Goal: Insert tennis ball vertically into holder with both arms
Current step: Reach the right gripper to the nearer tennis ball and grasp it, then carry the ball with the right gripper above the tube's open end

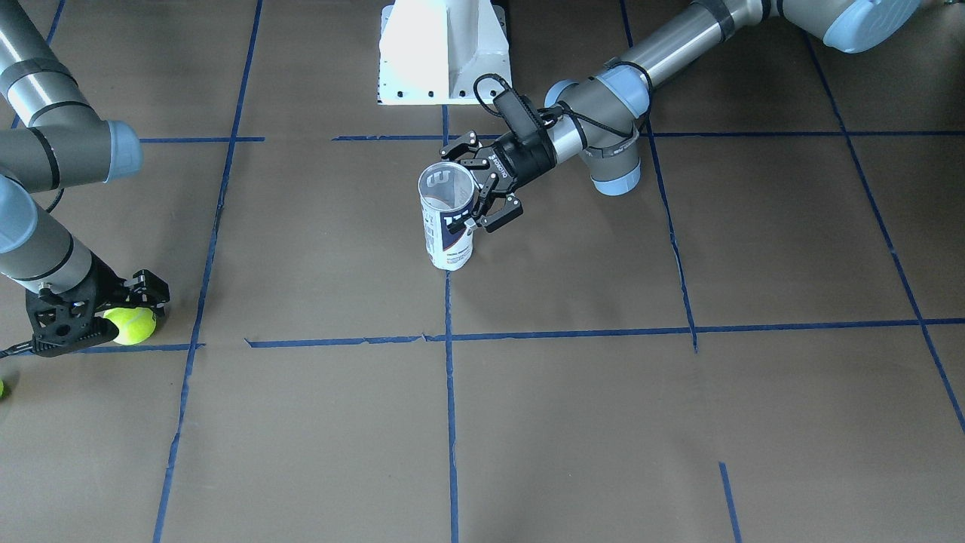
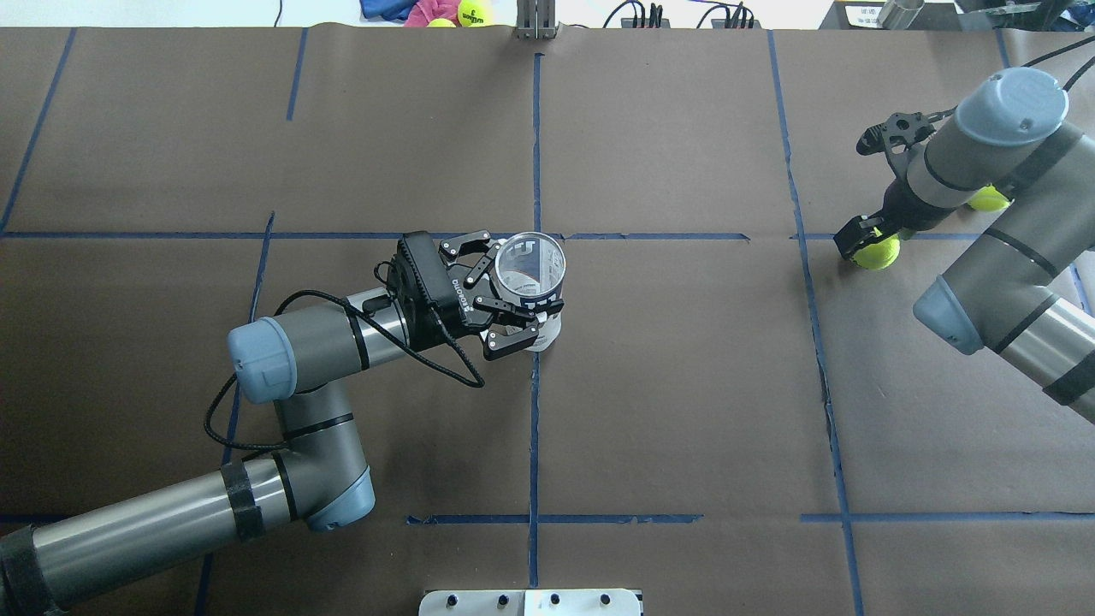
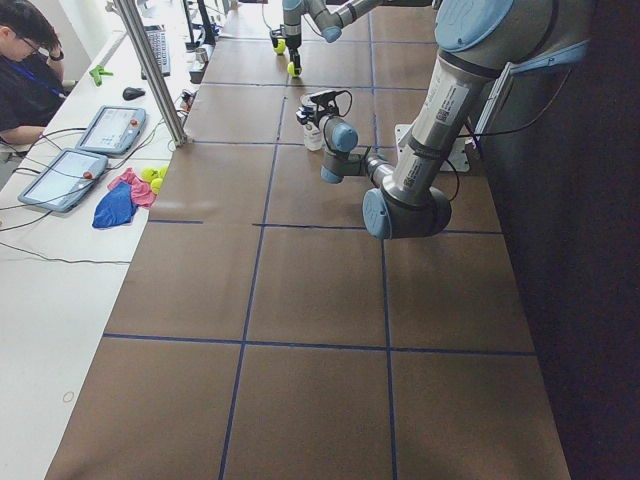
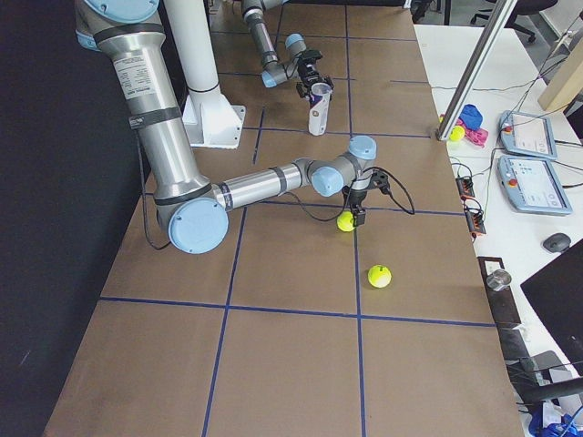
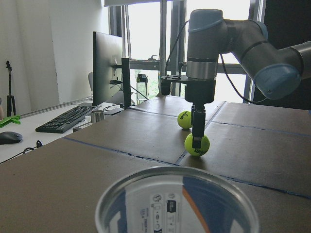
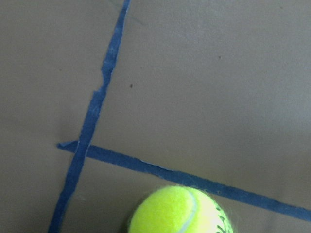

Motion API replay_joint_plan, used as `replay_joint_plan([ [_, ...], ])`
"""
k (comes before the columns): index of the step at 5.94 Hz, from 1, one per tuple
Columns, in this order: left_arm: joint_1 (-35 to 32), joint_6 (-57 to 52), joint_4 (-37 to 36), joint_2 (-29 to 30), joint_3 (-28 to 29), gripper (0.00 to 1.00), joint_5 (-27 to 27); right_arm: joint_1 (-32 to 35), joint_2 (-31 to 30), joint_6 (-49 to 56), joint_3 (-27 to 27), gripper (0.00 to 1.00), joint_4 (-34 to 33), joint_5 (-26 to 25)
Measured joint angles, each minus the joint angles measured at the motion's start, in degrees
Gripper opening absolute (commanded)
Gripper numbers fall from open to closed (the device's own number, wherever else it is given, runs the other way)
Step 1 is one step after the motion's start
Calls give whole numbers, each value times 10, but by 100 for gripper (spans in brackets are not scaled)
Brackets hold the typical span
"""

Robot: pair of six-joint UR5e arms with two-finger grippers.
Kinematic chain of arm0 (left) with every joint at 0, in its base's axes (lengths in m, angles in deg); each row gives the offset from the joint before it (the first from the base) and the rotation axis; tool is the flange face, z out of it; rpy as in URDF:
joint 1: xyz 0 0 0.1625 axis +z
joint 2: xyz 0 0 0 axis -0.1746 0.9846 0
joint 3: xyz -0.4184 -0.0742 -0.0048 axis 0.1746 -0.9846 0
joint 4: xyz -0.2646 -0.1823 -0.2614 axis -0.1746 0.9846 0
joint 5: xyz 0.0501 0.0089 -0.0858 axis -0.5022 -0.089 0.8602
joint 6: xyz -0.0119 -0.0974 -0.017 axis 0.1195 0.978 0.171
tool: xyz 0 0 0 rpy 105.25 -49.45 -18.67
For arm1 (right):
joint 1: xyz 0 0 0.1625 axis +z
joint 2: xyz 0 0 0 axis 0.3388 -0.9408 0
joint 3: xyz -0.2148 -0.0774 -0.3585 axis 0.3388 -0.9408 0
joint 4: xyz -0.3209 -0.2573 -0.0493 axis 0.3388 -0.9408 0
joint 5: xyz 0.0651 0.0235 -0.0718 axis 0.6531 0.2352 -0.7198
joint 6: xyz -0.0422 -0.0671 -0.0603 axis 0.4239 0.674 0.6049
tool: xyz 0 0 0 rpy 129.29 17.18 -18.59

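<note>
Mid-table: L gripper (image 2: 513,295) clamped on upright holder (image 1: 446,219); R gripper (image 1: 121,317) at tennis ball (image 6: 180,211), grip unclear

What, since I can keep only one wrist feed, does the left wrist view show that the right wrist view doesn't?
Only left wrist: the open rim of the holder, the right gripper down over a tennis ball, a second ball behind it, a monitor and keyboard. Only right wrist: the ragged junction of blue tape, close up. Both: that tennis ball, tape lines and the brown table.
</note>
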Motion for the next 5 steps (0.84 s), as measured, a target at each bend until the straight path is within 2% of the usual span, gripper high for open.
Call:
replay_joint_plan([
  [1,0,0,0,0,0,85,0,-4,-1,0,-4,15,-3,-3],
  [2,0,0,0,0,0,85,0,-5,0,0,-3,10,-5,-1],
  [3,1,0,0,0,0,85,0,3,5,-1,9,10,-14,10],
  [4,1,0,0,-1,0,85,0,16,16,-6,52,11,-55,25],
  [5,1,0,0,-2,0,86,0,24,41,-31,119,11,-130,32],
])
